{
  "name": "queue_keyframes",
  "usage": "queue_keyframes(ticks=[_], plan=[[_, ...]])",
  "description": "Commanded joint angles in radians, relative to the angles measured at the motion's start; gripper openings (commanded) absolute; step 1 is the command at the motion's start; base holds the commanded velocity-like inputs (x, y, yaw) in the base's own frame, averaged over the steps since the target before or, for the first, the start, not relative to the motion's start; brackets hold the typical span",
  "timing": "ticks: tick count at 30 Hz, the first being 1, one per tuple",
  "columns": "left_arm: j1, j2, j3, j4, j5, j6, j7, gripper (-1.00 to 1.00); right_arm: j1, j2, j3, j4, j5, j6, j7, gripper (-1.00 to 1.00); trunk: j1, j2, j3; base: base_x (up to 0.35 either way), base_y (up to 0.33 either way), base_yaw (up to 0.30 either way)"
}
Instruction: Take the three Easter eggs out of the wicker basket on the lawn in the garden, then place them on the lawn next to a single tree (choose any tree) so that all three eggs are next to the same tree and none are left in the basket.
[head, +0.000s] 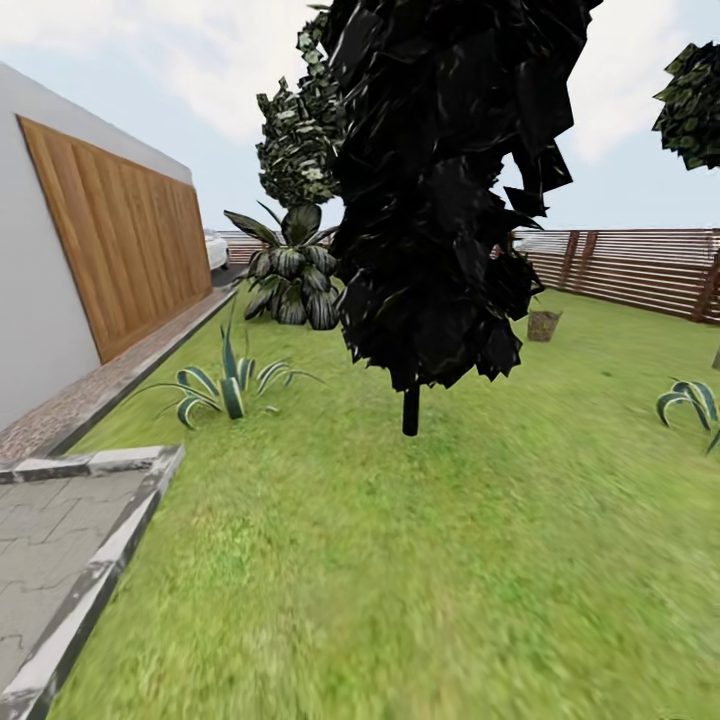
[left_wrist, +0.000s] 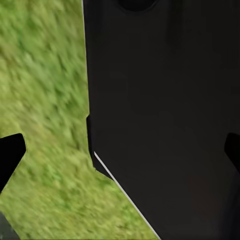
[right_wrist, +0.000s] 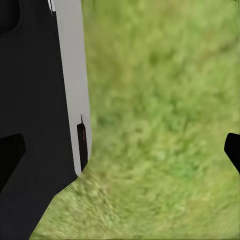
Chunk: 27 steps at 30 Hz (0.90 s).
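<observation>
Ahead of me, in the head view, the lawn (head: 400, 560) spread wide and green to the brown slat fence (head: 640, 270) at the far right. A dark tree (head: 440, 180) with a thin trunk stood in the middle of the grass, quite near to me. Far behind it, to its right and close to the fence, I could see the small brown wicker basket (head: 544, 325) standing on the grass. It was too small in the picture to tell what was inside, so I could not see the Easter eggs. A striped agave plant (head: 228, 385) grew at the left near the paved edge (head: 70, 560), and a bigger leafy plant (head: 292, 275) stood farther back beside the house wall with its wooden panel (head: 125, 235).

From my left wrist camera, my left gripper (left_wrist: 120, 150) showed its two dark fingertips far apart at the two edges, with nothing between them, over grass and a black part of my own body (left_wrist: 165, 120). My right gripper (right_wrist: 120, 150) was spread wide in the same way, holding nothing, with blurry grass below it and my dark and grey body panel (right_wrist: 70, 90) to one side.
</observation>
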Motion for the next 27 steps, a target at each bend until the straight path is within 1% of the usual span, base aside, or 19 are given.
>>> queue_keyframes(ticks=[1,6,24,27], plan=[[0.001,0.0,0.0,-0.002,0.0,0.0,-0.001,1.0,0.0,0.0,0.0,0.001,0.0,-0.001,0.0,1.0,0.001,0.0,-0.001,0.297,0.0,-0.295],[0.001,0.0,0.0,-0.002,0.0,0.0,-0.001,1.0,0.0,0.0,0.0,0.001,0.0,-0.001,0.0,1.0,0.001,0.0,-0.001,0.215,0.0,-0.295],[0.001,0.0,0.0,-0.002,0.003,-0.003,-0.001,1.0,0.0,0.0,0.0,0.001,0.0,-0.001,0.0,1.0,0.001,0.0,-0.001,0.008,0.0,-0.295],[0.001,0.0,0.0,-0.003,0.002,-0.003,-0.001,1.0,0.0,0.0,0.0,0.001,0.0,0.0,0.0,1.0,0.001,0.0,-0.001,0.116,0.0,-0.295]])
